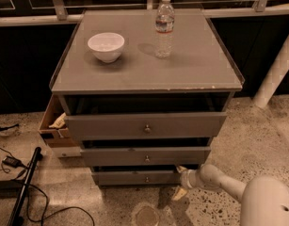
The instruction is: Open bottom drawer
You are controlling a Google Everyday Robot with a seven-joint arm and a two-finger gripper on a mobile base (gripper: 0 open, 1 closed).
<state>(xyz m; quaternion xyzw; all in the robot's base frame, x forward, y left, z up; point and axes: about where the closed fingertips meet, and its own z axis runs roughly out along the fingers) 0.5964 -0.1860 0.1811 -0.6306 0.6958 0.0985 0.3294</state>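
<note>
The bottom drawer (130, 177) is the lowest grey front of the three-drawer cabinet (146, 74), with a small round knob (147, 179) at its centre. A dark gap shows above its front. My gripper (180, 181) is at the right end of that drawer front, close to the floor, right of the knob. Its fingers are spread, one fingertip (181, 169) at the drawer's top edge and the other (179, 194) below it near the floor. My pale arm (224, 182) reaches in from the lower right.
A white bowl (106, 46) and a water bottle (164, 27) stand on the cabinet top. A cardboard box (54, 126) sits against the cabinet's left side. Cables and a black pole (22, 187) lie on the floor at left. A white post (276, 72) stands at right.
</note>
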